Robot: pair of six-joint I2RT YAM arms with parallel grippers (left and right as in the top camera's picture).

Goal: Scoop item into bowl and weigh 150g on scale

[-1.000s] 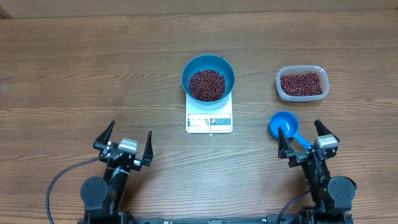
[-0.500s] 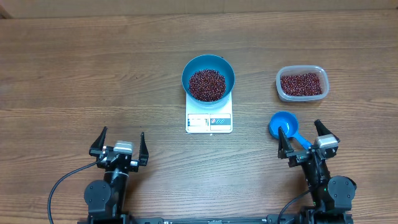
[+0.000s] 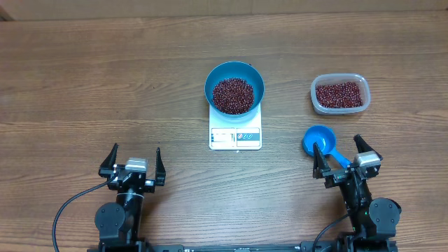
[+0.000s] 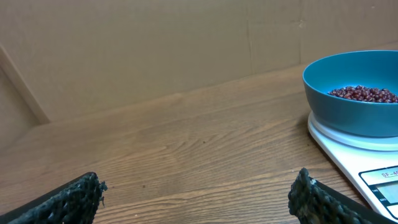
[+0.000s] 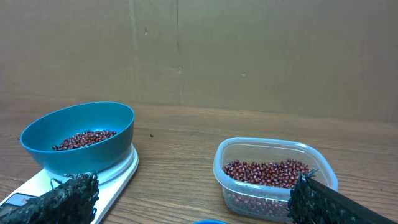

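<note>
While both arms sit folded low at the near edge of the tabletop [image 3: 84, 77], their wrists point toward the far edge. The left gripper [image 3: 136, 155], at the near edge left of centre, has its jaws spread wide and grips nothing; only wood grain shows between them in its wrist view. The right gripper [image 3: 337, 148], toward the near-right corner, is likewise spread wide and clamped on nothing. A small blue scoop [image 3: 318, 140] lies on the wood just ahead of it, with its cup toward the far edge and its handle running back well below the spread jaws. The handle does not touch them.

A white scale [image 3: 235, 137] sits near the middle of the tabletop, its display strip facing the near edge. A blue bowl [image 3: 214, 80] stands on the far part of the scale, overhanging it. Dark red beans [image 3: 233, 95] lie heaped in the bowl, covering its bottom. Toward the right edge, well apart from the scale, a clear tub [image 3: 316, 105] holds more beans. A plain brown wall [image 4: 155, 50] fills the background of both wrist views.
</note>
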